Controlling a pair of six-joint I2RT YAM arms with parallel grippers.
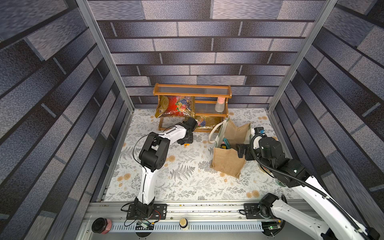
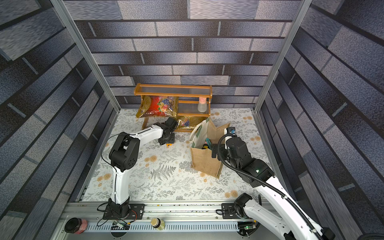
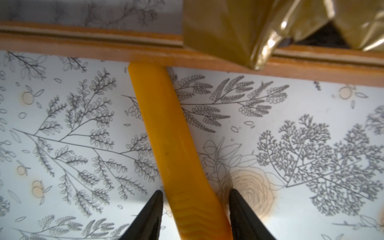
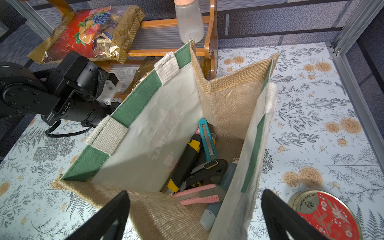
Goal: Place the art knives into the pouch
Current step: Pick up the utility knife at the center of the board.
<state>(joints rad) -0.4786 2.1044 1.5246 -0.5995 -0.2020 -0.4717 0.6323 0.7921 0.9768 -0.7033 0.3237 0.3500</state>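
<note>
The art knife [image 3: 166, 128] is a yellow-orange handle lying flat on the floral table, its far end under the wooden shelf's bottom rail [image 3: 83, 41]. My left gripper [image 3: 195, 199] straddles its ribbed near end, open, with a thin gap on one side and the other finger almost touching. In both top views only an orange tip of the art knife [image 1: 187, 144] [image 2: 169, 144] shows under that gripper [image 1: 186, 141]. The pouch [image 1: 228, 164] [image 2: 205, 164] stands upright with its mouth wide. My right gripper [image 4: 195, 209] is open, its fingers either side of the pouch [image 4: 162, 124]'s burlap end wall.
Several utility knives [image 4: 207, 143] lie inside the pouch. The wooden shelf [image 1: 192, 93] at the back holds gold-red snack bags [image 1: 176, 106] and a bottle [image 1: 220, 105]. A red round tin [image 4: 328, 216] sits beside the pouch. Two jars [image 1: 101, 225] [image 1: 183, 223] stand on the front rail.
</note>
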